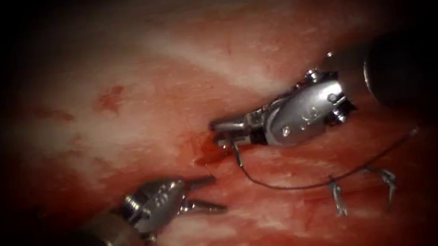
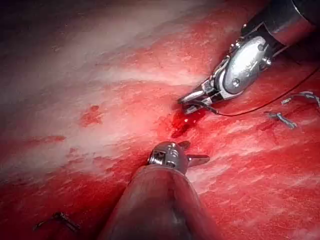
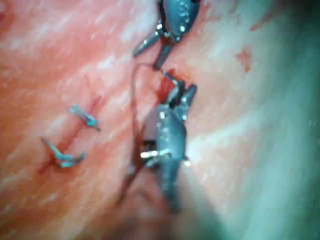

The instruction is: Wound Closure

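The tissue [image 1: 253,38], a slab of pork belly banded in wet red and pale white streaks, glistens unevenly, and a small pool of red fluid [image 1: 207,152] sits at the near end of the cut.

The right arm's tool [image 1: 220,131], a polished silver needle driver with a rounded wrist housing, reaches in from the tissue's right edge and lies with its tips at that pool. Its jaws are closed to a narrow gap on the small curved needle at the tips. From there the thin dark thread [image 1: 297,187] sags in a loose arc across the tissue toward its right edge.

Below that arc two finished stitches stand on the cut, each with short pale bristly cut ends [image 1: 338,200].

The left arm's tool [image 1: 209,193], silver with slim tapered jaws, comes from the tissue's lower left corner. Its jaws are spread in a moderate V, holding nothing, above the tissue just beside the pool. A bare strip of tissue separates the two tools.
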Robot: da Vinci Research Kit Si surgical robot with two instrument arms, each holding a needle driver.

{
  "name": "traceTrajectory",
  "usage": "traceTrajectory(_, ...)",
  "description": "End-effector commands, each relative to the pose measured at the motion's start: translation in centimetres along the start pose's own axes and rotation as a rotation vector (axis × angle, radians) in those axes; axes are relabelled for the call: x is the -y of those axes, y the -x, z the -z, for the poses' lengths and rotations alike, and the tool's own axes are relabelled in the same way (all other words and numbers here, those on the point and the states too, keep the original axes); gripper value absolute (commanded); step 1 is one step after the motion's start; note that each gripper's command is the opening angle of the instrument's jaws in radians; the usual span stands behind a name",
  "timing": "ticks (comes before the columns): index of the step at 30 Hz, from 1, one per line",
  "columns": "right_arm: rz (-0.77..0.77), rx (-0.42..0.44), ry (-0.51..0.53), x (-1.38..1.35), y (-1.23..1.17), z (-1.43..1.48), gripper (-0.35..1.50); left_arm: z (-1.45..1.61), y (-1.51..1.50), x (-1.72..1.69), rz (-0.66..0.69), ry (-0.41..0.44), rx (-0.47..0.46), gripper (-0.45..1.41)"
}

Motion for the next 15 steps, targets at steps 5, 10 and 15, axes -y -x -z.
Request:
traceTrajectory(5, 0.071, 0.001, 0.008, -0.05, -0.07, -0.05, -0.35, -0.1, 0.04, 0.01, 0.0, 0.004, -0.001, 0.19)
traceTrajectory(10, 0.074, -0.013, 0.052, -0.01, -0.04, -0.02, -0.35, -0.1, 0.04, 0.01, -0.001, 0.005, -0.001, 0.19)
traceTrajectory(15, -0.031, -0.025, 0.087, 0.01, 0.03, -0.03, -0.35, -0.09, 0.04, 0.01, -0.001, 0.005, -0.001, 0.19)
